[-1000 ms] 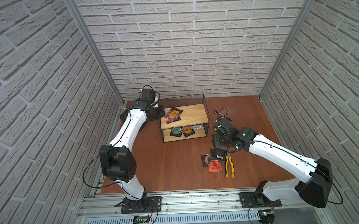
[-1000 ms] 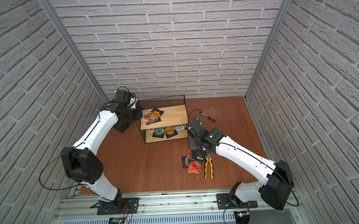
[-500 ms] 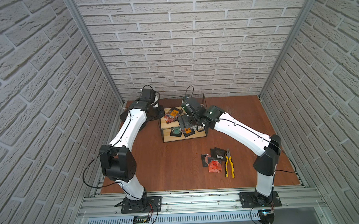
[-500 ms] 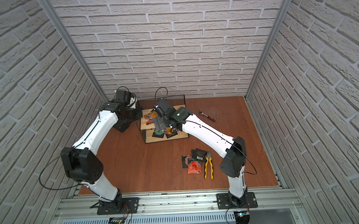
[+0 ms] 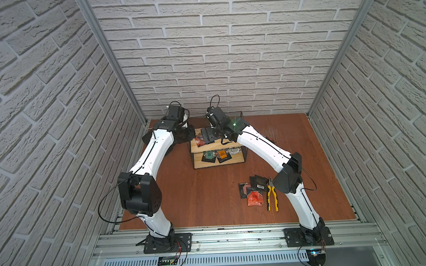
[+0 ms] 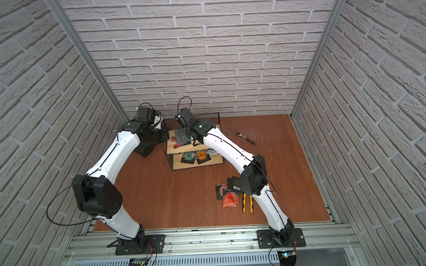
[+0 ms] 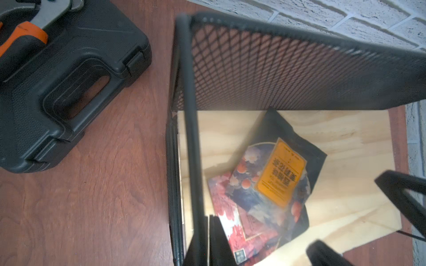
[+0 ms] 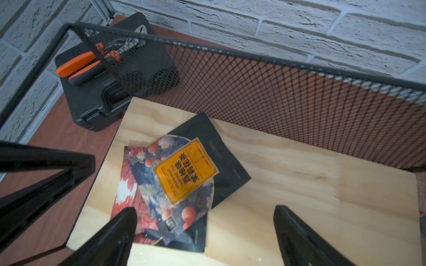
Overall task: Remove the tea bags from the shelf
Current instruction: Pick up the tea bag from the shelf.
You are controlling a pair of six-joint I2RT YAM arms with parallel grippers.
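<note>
Pale wood and black wire: the shelf (image 5: 237,159) stands at the back of the brown table (image 5: 205,204). Its long axis runs parallel to the brick wall, with the mesh back toward the wall and the open front toward the arm bases.
Upper board: two tea bags (image 7: 276,175) lie flat and overlapping near the shelf end on the left arm's side.
Pointing: the orange-labelled tea bag (image 8: 186,170) lies on top, turned diagonally with one corner toward the mesh. A red-and-white tea bag (image 8: 125,184) is half under it.
Long axis: the sachets are nearly square, so none is marked. The orange label's longer side runs diagonal to the board's edges.
Lower board: three lie in a row along the board, a green-labelled tea bag (image 5: 209,155), another orange one (image 5: 222,154) and a pale one (image 5: 234,151).
Table: at least three more overlap just beside the yellow-handled pliers (image 5: 272,198), one red tea bag (image 5: 255,199) and two black.
Right gripper (image 8: 204,210): hangs over the upper board with jaws spread wide, holding nothing. The overlapping pair lies below it.
Left gripper (image 7: 209,221): sits at the shelf's end with fingers pressed together. Whether they pinch the frame wire cannot be told.
In the way: a black frame wire runs between the left gripper and the pair. In both top views the right forearm crosses the shelf and hides part of the upper board.
Around: a black tool case (image 7: 57,80) with orange-handled pliers (image 8: 87,62) on it sits just beside the shelf's end. A ratchet wrench (image 6: 244,136) lies beyond the other end.
</note>
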